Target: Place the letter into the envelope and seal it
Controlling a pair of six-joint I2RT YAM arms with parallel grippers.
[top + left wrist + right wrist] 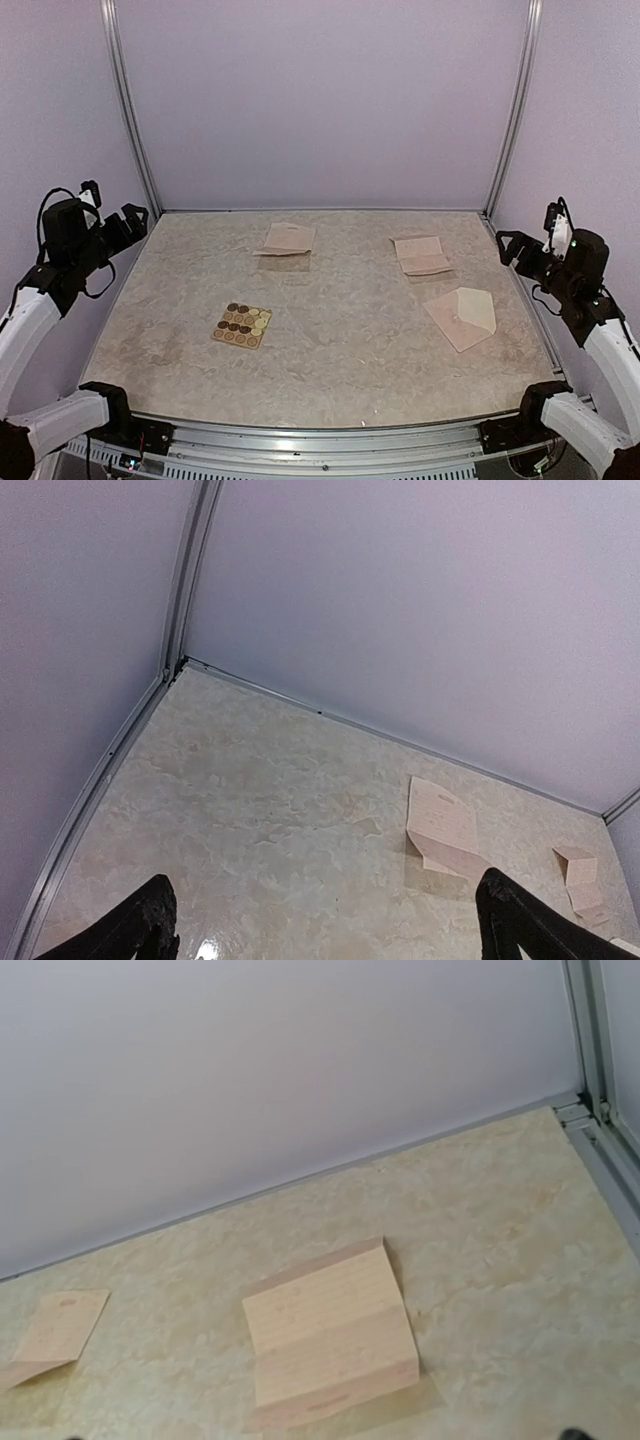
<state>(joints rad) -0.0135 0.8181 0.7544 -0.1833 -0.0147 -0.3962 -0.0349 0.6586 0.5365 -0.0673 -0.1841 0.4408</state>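
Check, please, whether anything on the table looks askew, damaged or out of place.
Nothing looks damaged or spilled. The envelope lies skewed to the table edges, and the centre letter and the right letter sit partly sprung up along their folds rather than flat.

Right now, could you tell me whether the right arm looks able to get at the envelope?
Probably yes. The envelope lies flat, flap open, on the right side of the table near the right arm, with nothing on it or between them; the nearest folded letter lies apart, farther back.

The left gripper (335, 935) hung wide open over the marbled table (250, 810); a folded letter (440, 830) lay far right.
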